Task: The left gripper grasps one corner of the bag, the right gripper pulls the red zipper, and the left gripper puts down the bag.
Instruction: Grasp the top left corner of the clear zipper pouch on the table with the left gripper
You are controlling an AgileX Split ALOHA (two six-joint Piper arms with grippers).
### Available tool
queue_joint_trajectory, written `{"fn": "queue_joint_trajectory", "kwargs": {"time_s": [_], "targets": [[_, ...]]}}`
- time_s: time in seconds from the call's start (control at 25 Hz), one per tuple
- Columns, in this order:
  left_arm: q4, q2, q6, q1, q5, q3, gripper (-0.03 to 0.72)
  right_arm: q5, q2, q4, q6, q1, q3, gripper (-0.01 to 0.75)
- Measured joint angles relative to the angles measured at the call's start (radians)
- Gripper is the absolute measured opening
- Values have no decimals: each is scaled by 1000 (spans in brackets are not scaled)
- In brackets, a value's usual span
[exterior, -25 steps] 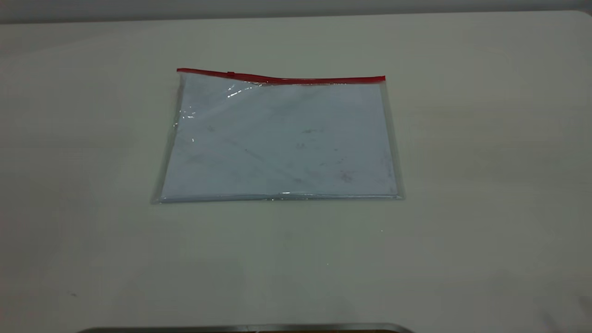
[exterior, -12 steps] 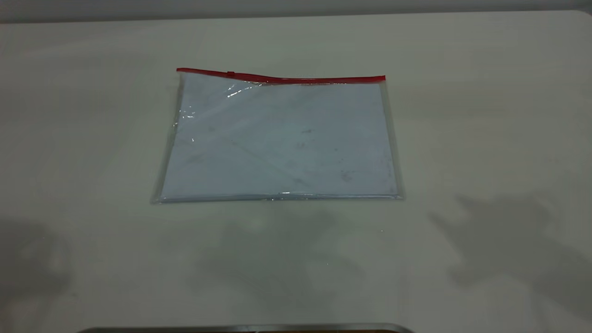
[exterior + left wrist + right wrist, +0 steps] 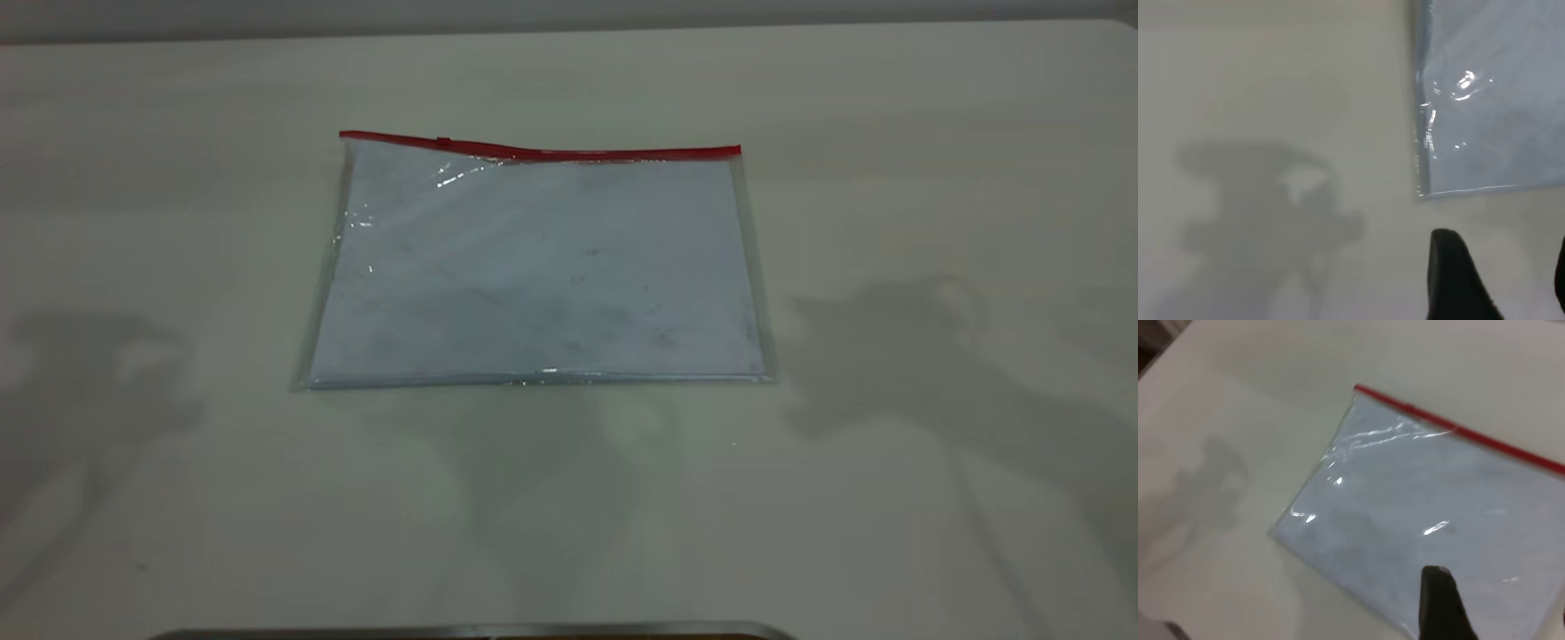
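One bag (image 3: 538,267) flat on worktop (image 3: 933,133), red zipper (image 3: 542,153) along far edge. Left gripper (image 3: 1503,241) above bare worktop just off bag's near left corner, jaws wide, empty. Right gripper (image 3: 1441,603) over bag; jaw state: cannot tell.

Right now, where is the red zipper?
In the exterior view, the red zipper runs along the far edge of the bag, which lies flat mid-table. Its tiny slider sits near the left end.
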Motion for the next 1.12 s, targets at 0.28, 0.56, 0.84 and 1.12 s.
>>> {"fn": "queue_joint_trajectory", "kwargs": {"time_s": [0.28,0.56,0.84,1.12], "targets": [[-318,275,359,-1,-100,-18,523,-17,222,19,-14,139,-107,472],[-432,549,543,-1,-121,-267,584,-17,393,37,-15,210,-240,472],[-434,872,553,-1,-26,-610,586,-21,507,46,-15,211,-369,472],[-444,1142,553,-1,145,-950,586,-25,567,55,-15,211,-429,472]]}}
